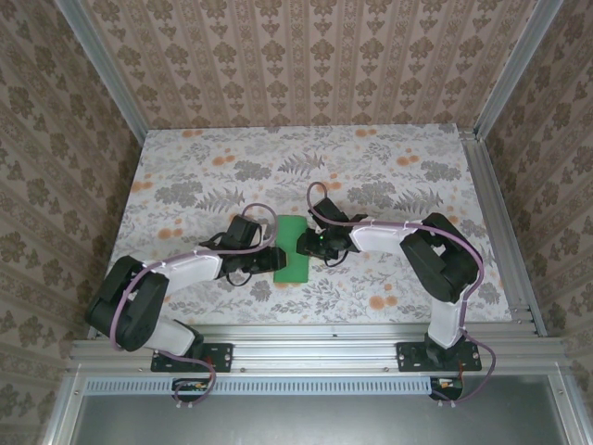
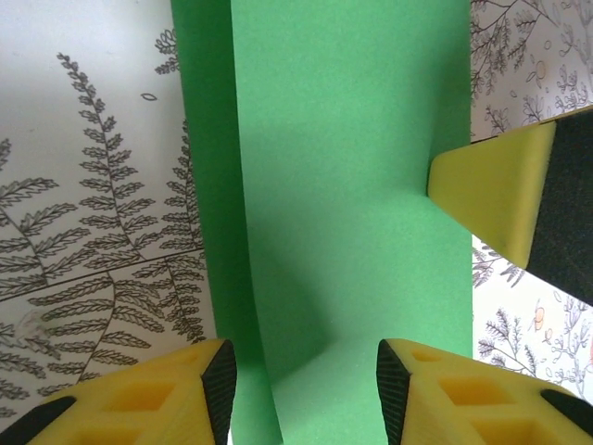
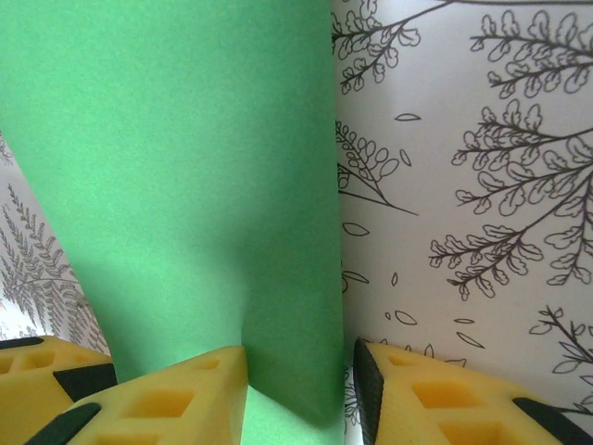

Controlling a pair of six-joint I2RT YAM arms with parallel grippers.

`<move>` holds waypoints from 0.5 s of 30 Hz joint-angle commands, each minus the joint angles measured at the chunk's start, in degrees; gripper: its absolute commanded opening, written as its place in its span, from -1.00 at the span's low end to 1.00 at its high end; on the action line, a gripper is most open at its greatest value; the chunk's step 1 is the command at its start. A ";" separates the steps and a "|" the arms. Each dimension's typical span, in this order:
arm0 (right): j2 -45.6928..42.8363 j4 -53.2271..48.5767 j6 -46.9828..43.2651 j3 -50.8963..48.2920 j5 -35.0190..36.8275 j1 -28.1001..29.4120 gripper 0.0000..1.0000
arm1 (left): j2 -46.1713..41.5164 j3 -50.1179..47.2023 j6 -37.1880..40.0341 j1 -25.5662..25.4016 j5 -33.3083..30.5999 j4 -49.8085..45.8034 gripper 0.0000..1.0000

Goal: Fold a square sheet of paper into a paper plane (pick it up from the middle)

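Half-folded square sheet of paper (image 1: 293,248) lies mid table (image 1: 185,176), left gripper (image 2: 306,380) at its 9 o'clock, right gripper (image 3: 301,375) at 3 o'clock, both part-open astride it, nothing pinched; likely mid-crease, next needs an edge nipped squarely.

Overhead, two wrist close-ups; shared paper (image 1: 293,248)
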 commanded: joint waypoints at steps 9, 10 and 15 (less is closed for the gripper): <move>2.49 -0.48 2.73 2.14 -0.13 1.51 -0.21 | 2.76 -0.75 -0.97 -0.01 1.53 3.10 -0.09; 2.59 -0.48 2.80 2.14 -0.15 1.58 -0.21 | 2.87 -0.56 -0.98 -0.01 1.62 3.21 -0.11; 3.07 -0.62 2.65 2.36 -0.07 1.80 -0.20 | 2.87 0.04 -0.98 -0.01 1.67 2.90 -0.28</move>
